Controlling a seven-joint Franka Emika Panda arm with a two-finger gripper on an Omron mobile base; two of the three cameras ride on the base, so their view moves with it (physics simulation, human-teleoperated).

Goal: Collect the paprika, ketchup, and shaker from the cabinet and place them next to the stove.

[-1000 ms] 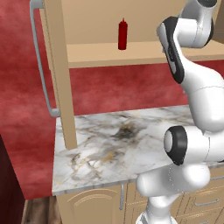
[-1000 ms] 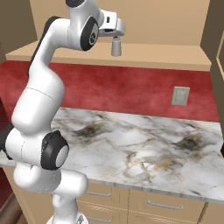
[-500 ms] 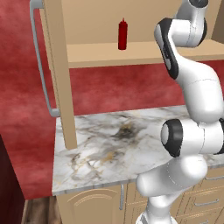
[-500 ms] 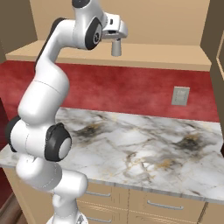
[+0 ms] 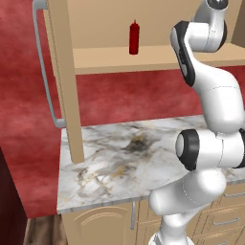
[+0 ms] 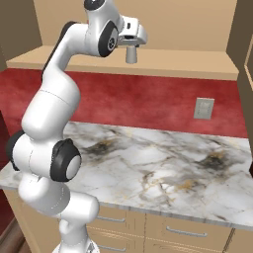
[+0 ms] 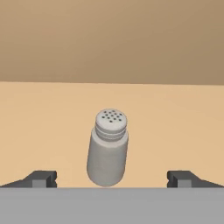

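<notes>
The small pale grey shaker (image 7: 107,148) stands upright on the tan cabinet shelf (image 7: 175,113), centred between my gripper's (image 7: 112,178) wide-apart dark fingertips (image 7: 45,178). The gripper is open and holds nothing. From the right base, my hand (image 6: 131,33) hovers at shelf height just above and in front of the shaker (image 6: 131,54). The slim red ketchup (image 5: 134,37) stands further left on the same shelf of the cabinet (image 5: 143,60), apart from the arm. The paprika and the stove are out of view.
The cabinet's open door (image 5: 64,81) with its long grey bar handle (image 5: 45,67) juts out at the left. Below lies a marble counter (image 6: 163,168) with drawers (image 6: 183,232) under it. A wall outlet (image 6: 203,107) sits on the red backsplash.
My hand has eased slightly lower and closer to the shaker as the arm stretched up. The jaws have stayed open; the shaker and ketchup have not moved.
</notes>
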